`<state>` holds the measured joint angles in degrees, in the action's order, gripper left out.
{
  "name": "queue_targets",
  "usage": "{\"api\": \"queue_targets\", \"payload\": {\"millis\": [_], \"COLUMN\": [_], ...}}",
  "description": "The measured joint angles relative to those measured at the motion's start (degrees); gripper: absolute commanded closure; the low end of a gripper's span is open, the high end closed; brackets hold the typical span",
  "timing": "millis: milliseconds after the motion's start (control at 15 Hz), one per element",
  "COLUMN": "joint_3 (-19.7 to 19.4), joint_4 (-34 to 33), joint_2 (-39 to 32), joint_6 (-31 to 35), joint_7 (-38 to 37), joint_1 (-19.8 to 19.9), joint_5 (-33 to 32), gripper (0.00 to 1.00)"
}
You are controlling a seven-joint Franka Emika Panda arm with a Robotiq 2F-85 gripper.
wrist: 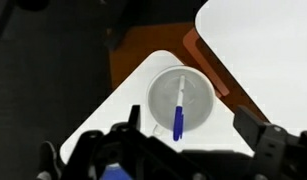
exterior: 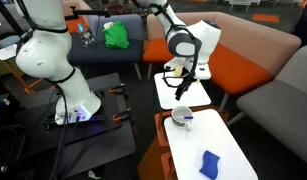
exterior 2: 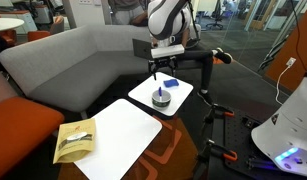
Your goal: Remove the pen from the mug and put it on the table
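The white mug [wrist: 181, 100] stands on the narrow white table [wrist: 113, 110] with the orange-brown edge. The pen [wrist: 178, 120], blue at one end and white at the other, lies slanted inside the mug. My gripper [wrist: 189, 140] is open and empty, hanging above the mug with one finger on each side of it. In both exterior views the gripper [exterior: 177, 82] [exterior 2: 158, 68] is a short way above the mug [exterior: 181, 118] [exterior 2: 161, 97], not touching it.
A flat blue cloth [exterior: 210, 163] [exterior 2: 170, 83] lies on the same table beyond the mug. A squarer white table [exterior 2: 123, 135] [wrist: 263, 50] stands close beside it, with a yellow bag [exterior 2: 75, 140] on it. Sofas surround both tables.
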<state>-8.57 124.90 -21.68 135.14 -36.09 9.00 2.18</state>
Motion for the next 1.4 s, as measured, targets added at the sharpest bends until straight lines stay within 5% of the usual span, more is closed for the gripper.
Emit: {"api": "queue_targets", "payload": {"millis": [600, 1067, 1400], "joint_3": [-0.6, -4.9, -6.3], "joint_4": [-0.7, -3.4, -5.4], "joint_2": [-0.7, -12.4, -15.8], "joint_6": [0.9, 13.9, 15.0], "joint_7": [0.0, -1.4, -1.4], "joint_1": [-0.5, -3.0, -5.1], "joint_5": [1.2, 2.8, 3.1], "gripper": [0.00, 0.00, 0.16]}}
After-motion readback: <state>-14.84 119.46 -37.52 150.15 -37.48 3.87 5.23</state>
